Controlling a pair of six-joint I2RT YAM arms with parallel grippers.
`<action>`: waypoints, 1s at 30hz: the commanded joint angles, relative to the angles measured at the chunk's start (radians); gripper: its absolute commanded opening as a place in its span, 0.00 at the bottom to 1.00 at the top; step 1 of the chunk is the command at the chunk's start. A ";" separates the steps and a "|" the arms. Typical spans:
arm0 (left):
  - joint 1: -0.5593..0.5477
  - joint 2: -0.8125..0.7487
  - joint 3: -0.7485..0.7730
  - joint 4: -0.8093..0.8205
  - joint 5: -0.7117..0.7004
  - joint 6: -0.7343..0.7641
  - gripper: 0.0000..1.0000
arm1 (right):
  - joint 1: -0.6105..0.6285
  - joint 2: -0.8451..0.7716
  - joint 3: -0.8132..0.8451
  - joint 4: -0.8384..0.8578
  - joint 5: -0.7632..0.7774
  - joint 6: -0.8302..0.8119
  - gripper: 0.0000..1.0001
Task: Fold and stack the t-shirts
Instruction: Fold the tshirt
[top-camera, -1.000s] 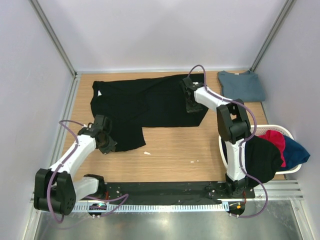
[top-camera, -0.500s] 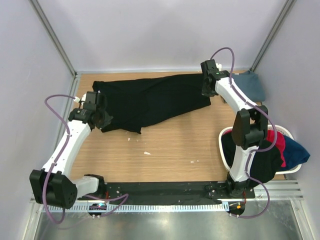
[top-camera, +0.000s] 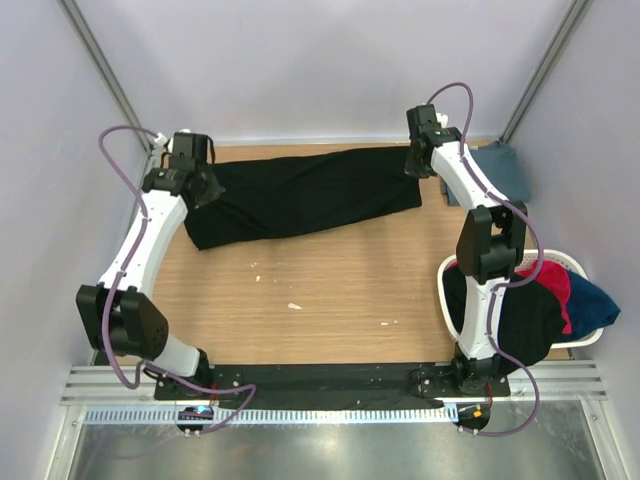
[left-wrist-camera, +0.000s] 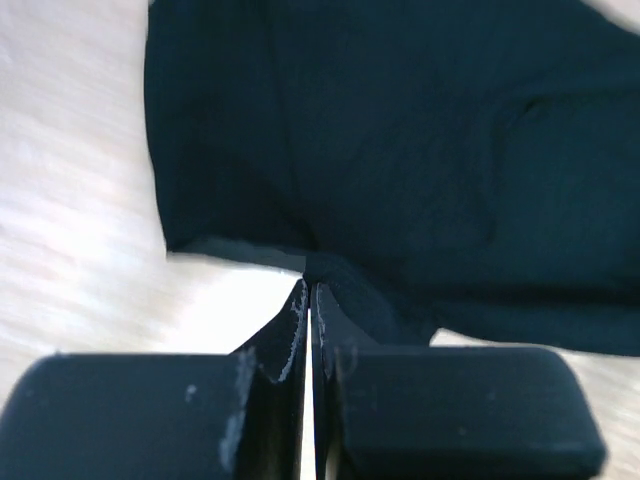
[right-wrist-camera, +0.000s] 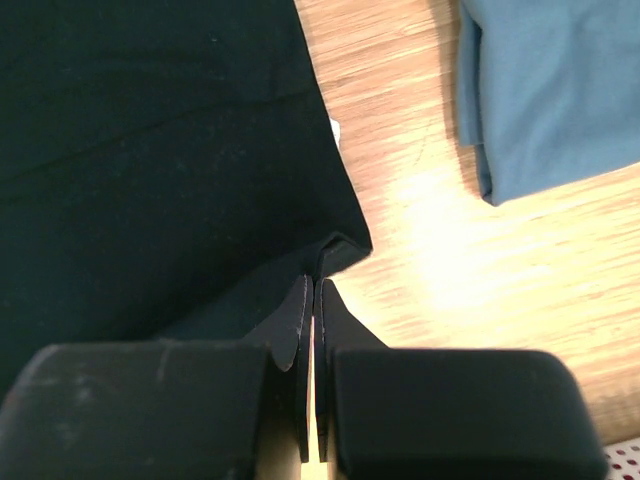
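Wooden table (top-camera: 330, 290) within white walls. The left gripper (left-wrist-camera: 308, 288), fingers pressed together, pinches the left end of the black t-shirt (top-camera: 300, 195), a long creased band lying along the table's far edge. The right gripper (right-wrist-camera: 313, 285) likewise clamps its right corner. Just beside lies a folded slate-blue t-shirt (top-camera: 508, 170); further shirts (top-camera: 530, 310) fill the basket (top-camera: 443, 292).
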 joint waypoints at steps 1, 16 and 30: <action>0.004 0.057 0.104 0.054 -0.047 0.162 0.00 | -0.009 0.030 0.071 -0.027 0.006 0.024 0.01; 0.004 0.312 0.395 0.122 -0.018 0.314 0.00 | -0.012 0.004 0.061 -0.216 0.110 0.152 0.01; 0.003 0.468 0.569 0.189 0.044 0.435 0.00 | -0.054 0.065 0.129 -0.169 0.084 0.159 0.01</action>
